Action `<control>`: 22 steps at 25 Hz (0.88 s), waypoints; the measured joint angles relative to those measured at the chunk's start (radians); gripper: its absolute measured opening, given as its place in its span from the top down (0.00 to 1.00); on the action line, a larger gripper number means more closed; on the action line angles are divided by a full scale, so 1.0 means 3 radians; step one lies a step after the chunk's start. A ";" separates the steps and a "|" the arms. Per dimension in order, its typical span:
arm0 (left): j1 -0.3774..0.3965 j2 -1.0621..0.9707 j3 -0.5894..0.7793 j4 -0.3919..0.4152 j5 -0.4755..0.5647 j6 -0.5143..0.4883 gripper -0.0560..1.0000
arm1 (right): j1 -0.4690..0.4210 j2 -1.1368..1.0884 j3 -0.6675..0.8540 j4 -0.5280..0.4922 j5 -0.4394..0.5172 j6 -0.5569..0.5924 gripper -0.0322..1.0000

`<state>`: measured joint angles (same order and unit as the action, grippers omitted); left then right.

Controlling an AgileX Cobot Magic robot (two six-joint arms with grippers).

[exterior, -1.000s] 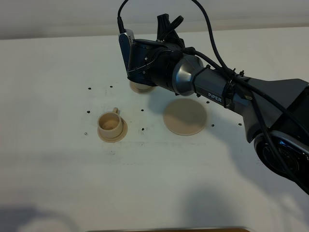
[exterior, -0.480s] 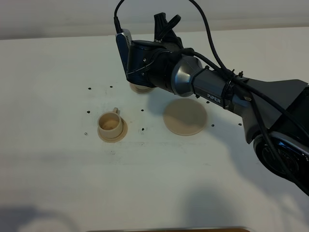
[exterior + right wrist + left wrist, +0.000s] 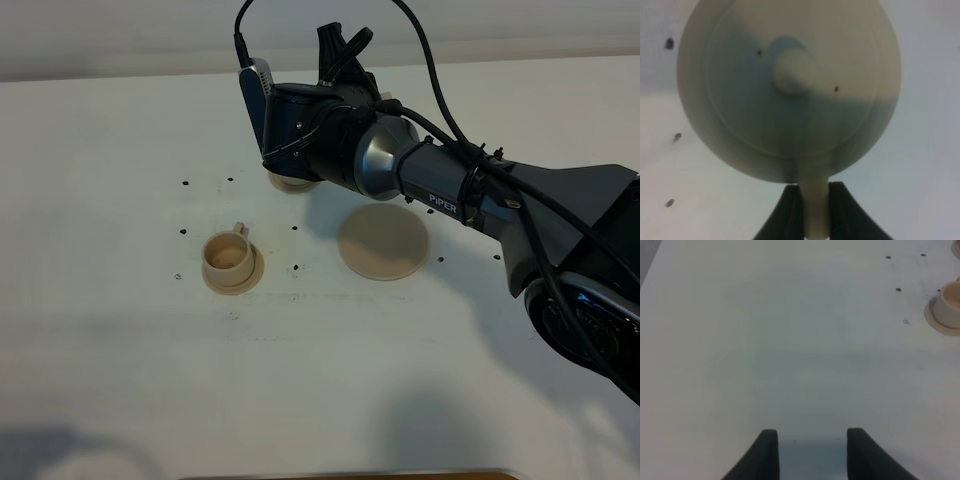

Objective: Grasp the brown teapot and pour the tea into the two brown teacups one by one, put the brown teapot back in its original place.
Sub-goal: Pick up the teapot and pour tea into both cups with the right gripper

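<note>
White tabletop (image 3: 120, 380) fills my screens, dotted with small dark specks (image 3: 186, 184). On my left wrist feed, the left gripper (image 3: 812, 432) hangs over bare table, its two dark fingers parted and holding nothing; a tan cup on its saucer sits at the edge of that feed.

From the high camera, one brown teacup (image 3: 229, 256) stands upright on its small saucer (image 3: 212, 284), left of centre, handle turned toward the far side. Beyond it and a little to the right, the second teacup (image 3: 291, 183) is mostly hidden under the right arm's wrist, with only a tan edge showing, so I cannot tell what is in it.

On the right wrist feed, the right gripper (image 3: 815, 192) is clamped on the loop handle (image 3: 815, 210) of the brown teapot (image 3: 790, 115). The pot's round top and lid knob (image 3: 792, 75) face the lens, with white table behind. In the high view the arm blocks the pot almost entirely.

Right of the cups, the wide round saucer (image 3: 383, 242) lies flat and bare, well apart from the teapot. The right arm (image 3: 520, 200) stretches in from the right edge, reaching across the middle.
</note>
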<state>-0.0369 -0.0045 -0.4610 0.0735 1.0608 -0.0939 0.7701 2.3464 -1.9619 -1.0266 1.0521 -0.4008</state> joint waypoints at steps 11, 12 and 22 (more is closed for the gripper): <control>0.0000 0.0000 0.0000 0.0000 0.0000 0.0003 0.65 | 0.0000 0.0000 0.0000 -0.0015 0.0000 0.0003 0.85; 0.0000 0.0000 0.0000 0.0000 0.0000 0.0003 0.65 | 0.0000 0.0000 0.0000 -0.0022 0.0000 0.0003 0.85; 0.0000 0.0000 0.0000 0.0000 0.0000 0.0003 0.65 | 0.0000 0.0000 0.0000 -0.0054 0.0000 -0.0001 0.85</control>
<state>-0.0369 -0.0045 -0.4610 0.0735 1.0608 -0.0929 0.7701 2.3464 -1.9619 -1.0428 1.0521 -0.4009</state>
